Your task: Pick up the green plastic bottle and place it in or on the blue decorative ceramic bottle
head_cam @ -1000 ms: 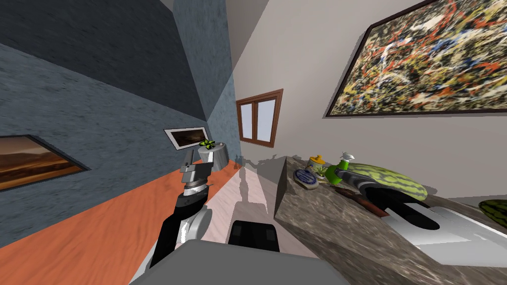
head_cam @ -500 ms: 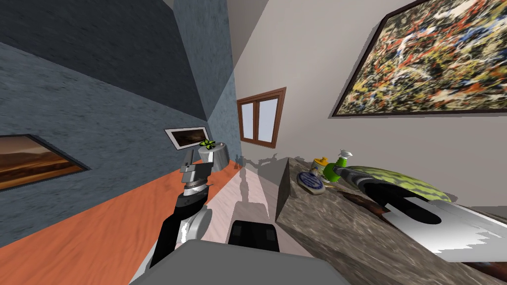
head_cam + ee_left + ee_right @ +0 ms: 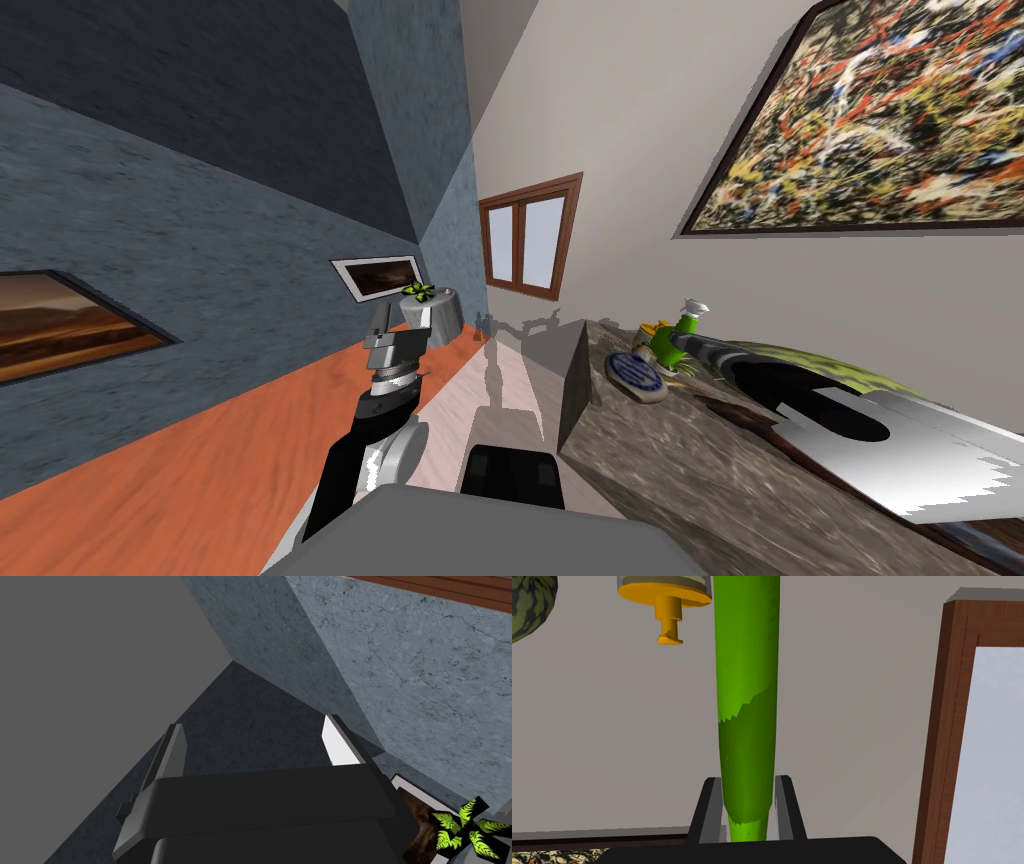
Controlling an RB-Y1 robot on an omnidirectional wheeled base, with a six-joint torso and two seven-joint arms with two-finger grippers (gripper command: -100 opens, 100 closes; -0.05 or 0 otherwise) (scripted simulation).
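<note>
Green bottle (image 3: 663,343) is clamped in the right tool (image 3: 686,346). In the right wrist view the two fingers (image 3: 711,807) press the sides of the bottle (image 3: 746,701), and its smooth green body runs straight out from between them. That body is plain green on the side that shows. In the head view it leans, with its white cap uppermost, just above and beside the blue bottle (image 3: 633,374). I cannot tell whether the two touch.

The blue bottle lies flat on the marbled grey-brown surface (image 3: 700,470), close to that surface's far end and near its outer edge. Its face carries a blue and white pattern too small to read. A yellow-capped dispenser (image 3: 652,328) stands just behind the green bottle, toward the wall; in the right wrist view its orange pump (image 3: 667,618) sits beside the bottle's body. A striped watermelon (image 3: 815,358) lies further along the surface, partly hidden by the right arm.

Beyond the held bottle is bare pale wall, with a brown window frame (image 3: 952,726) off to one side. The surface's near corner (image 3: 573,345) drops to open floor (image 3: 180,470).

The left tool (image 3: 384,318) hangs over the floor, well apart from the surface, its fingers (image 3: 172,746) spread wide, near a grey pot with a green plant (image 3: 432,310).
</note>
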